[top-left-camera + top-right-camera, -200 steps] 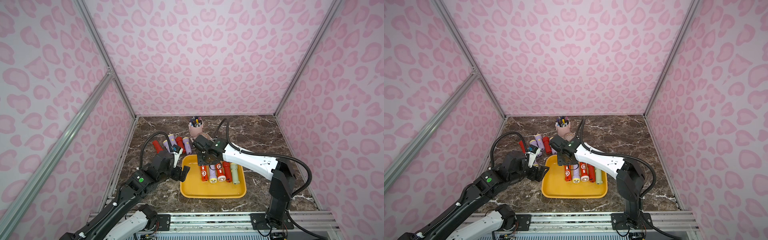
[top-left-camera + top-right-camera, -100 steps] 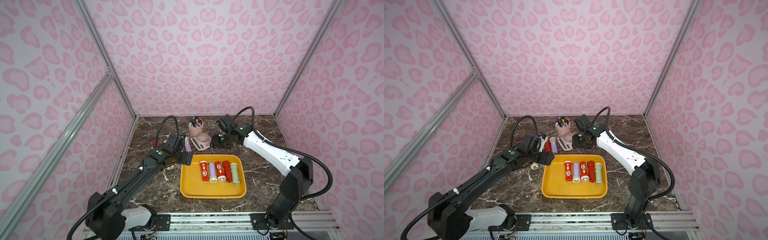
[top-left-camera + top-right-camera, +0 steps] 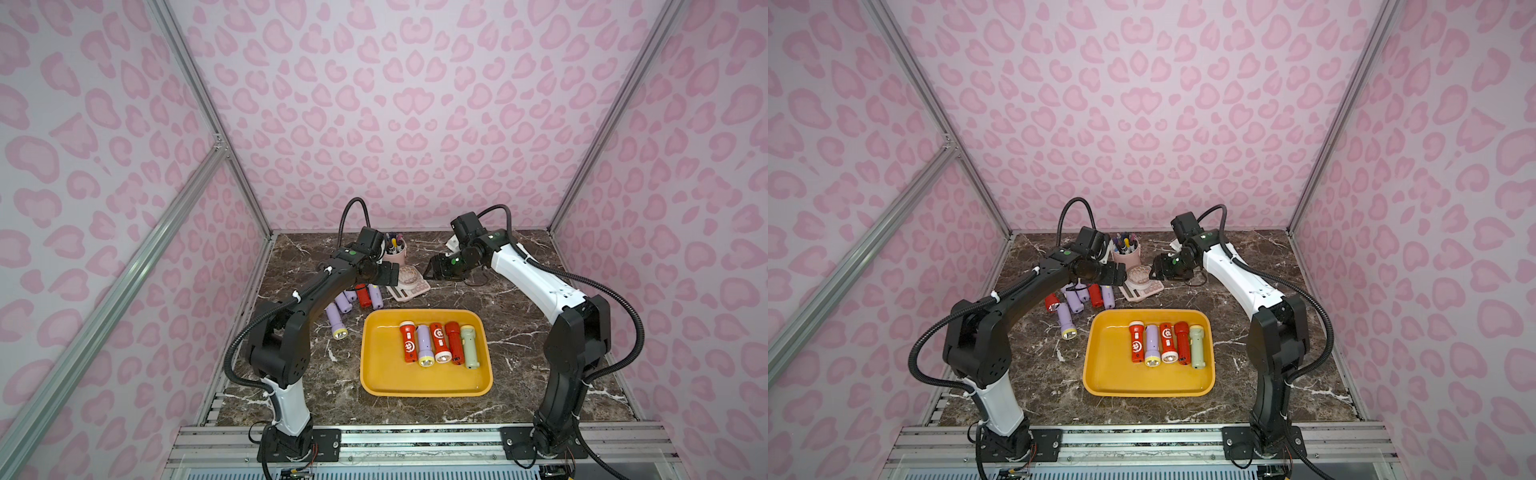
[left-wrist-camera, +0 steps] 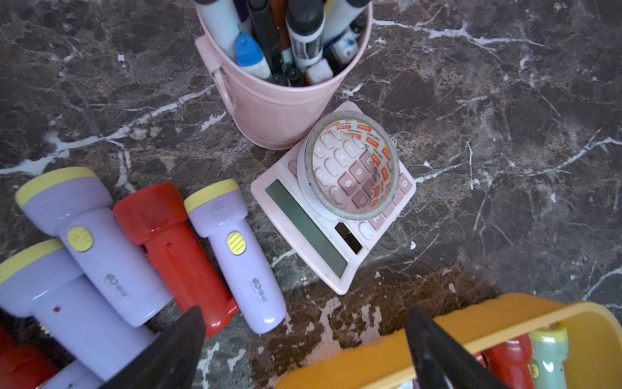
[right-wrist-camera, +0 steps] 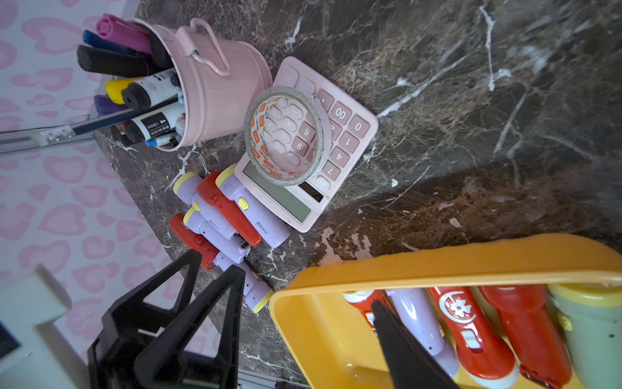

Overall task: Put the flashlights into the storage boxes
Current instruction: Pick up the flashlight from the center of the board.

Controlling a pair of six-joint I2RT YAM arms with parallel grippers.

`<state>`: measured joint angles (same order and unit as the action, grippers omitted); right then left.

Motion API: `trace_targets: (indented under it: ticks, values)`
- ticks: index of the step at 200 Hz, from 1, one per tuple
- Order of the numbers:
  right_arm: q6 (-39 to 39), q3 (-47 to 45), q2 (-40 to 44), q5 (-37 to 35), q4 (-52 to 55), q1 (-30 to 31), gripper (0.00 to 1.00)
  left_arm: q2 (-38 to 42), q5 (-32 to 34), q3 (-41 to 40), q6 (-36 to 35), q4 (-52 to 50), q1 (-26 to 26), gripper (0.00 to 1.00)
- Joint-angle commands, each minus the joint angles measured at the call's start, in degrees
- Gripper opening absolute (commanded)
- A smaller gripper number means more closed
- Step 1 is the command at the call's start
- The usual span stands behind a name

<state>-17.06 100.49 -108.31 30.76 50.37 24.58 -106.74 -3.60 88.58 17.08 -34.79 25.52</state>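
Flashlights in the yellow tray lie as they did a second ago: five side by side, red, lilac, red, red, pale green. Six more, lilac and red, cluster on the worktop just beyond the tray's far left corner. Both arms have left the tray and drawn back. The left pincer now hangs released over that cluster, and the right pincer, part open, hangs to the right of the calculator. A tape roll sits on the calculator. Farthest, touching the calculator, stands a pink cup full of pens.
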Motion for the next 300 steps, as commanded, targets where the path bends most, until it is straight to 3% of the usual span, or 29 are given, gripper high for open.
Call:
trace_targets:
  ticks: [1,61,125,300]
  values:
    - [4.31,-0.47,-1.39,6.93,-0.92,-0.67,0.60,-2.24,-0.13,1.94,2.27,-1.89,-0.28,0.92]
    - [6.53,0.71,-3.99,9.99,0.32,-0.58,0.62,-3.69,-0.74,0.03,4.93,-2.83,-0.49,0.88]
    - [7.21,5.85,-7.31,8.47,4.16,0.11,0.62,-3.21,-0.97,-4.70,8.61,0.03,-1.87,0.85]
    - [6.07,7.04,-6.74,4.92,5.18,0.73,0.63,-7.56,-1.54,-3.85,9.20,2.34,-3.89,0.72]
